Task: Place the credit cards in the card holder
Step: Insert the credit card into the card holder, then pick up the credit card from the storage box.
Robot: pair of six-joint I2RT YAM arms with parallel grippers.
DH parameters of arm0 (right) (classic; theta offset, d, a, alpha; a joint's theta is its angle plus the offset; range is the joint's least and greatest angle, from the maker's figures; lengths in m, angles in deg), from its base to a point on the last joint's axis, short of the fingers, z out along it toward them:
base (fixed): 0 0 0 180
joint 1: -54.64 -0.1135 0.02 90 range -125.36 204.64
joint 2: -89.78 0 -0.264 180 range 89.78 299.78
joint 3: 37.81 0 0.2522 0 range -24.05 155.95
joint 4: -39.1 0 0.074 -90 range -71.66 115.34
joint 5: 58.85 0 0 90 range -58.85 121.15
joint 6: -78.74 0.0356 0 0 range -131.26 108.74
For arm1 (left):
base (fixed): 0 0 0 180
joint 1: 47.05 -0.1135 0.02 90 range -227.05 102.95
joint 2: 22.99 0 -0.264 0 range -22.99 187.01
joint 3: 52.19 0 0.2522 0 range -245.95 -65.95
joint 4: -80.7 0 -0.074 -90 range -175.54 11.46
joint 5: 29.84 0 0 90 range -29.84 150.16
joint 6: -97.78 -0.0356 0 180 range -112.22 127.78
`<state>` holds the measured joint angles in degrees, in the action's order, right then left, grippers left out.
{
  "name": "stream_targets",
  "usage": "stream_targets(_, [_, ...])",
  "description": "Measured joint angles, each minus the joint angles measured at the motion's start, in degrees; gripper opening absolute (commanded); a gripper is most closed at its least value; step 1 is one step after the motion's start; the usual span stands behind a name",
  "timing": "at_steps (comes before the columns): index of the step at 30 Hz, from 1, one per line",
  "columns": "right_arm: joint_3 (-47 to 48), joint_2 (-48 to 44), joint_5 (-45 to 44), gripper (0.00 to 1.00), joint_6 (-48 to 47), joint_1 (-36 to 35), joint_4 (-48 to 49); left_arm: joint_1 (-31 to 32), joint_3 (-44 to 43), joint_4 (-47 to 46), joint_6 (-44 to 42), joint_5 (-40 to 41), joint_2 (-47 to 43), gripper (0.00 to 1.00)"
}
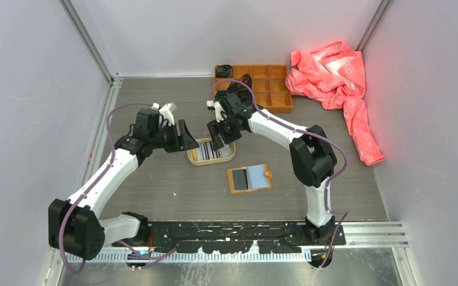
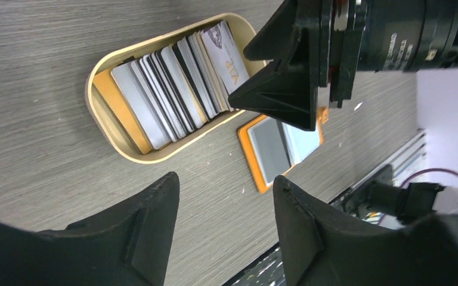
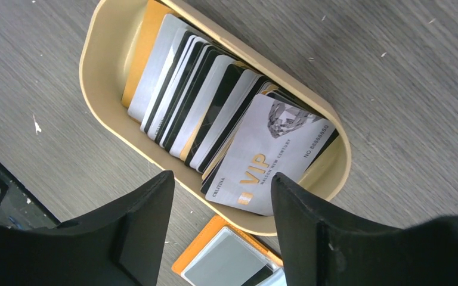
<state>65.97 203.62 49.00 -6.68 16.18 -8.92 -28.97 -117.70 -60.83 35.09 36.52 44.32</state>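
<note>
The grey wood-grain table (image 1: 155,179) carries everything, and the oval tan tray (image 1: 192,158) near its middle serves as the marker for all else. A crumpled pink cloth (image 1: 334,77) lies well away from the tray, off to its far right. An orange wooden box with compartments (image 1: 271,89) sits beyond the tray, on the far side and a little to the right.

The left gripper (image 1: 185,138) hangs just beside the tray's left end. Its wrist view shows its two fingers well apart with nothing between them. The right gripper (image 1: 217,140) hangs over the tray's far right part. Its fingers are also spread, with nothing in them, and the tray shows in the gap between them. One dark finger (image 2: 286,89) comes down close to the cards at that end; whether it touches them cannot be told.

The card holder (image 1: 250,178) lies flat and open on the table just beside the tray, on its near right side and not touching it. Its orange border frames a grey panel and a paler one.

The credit cards (image 3: 214,107) all sit in the tray, a fanned row of white, grey and black-striped edges overlapping from end to end. A silver card with gold "VIP" print (image 3: 268,155) lies face up on top at the tray's right end.
</note>
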Motion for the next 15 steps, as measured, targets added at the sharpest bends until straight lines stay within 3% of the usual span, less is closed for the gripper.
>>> stream_targets(7, [0.11,0.24,0.76,0.6,0.57,1.22,0.07,-1.75,8.94,-16.55,12.87,-3.67,1.88,0.54])
stream_targets(15, [-0.02,-1.64,12.09,0.55,-1.25,6.45,-0.44,-0.81,14.53,-29.27,20.59,-0.15,6.23,0.54])
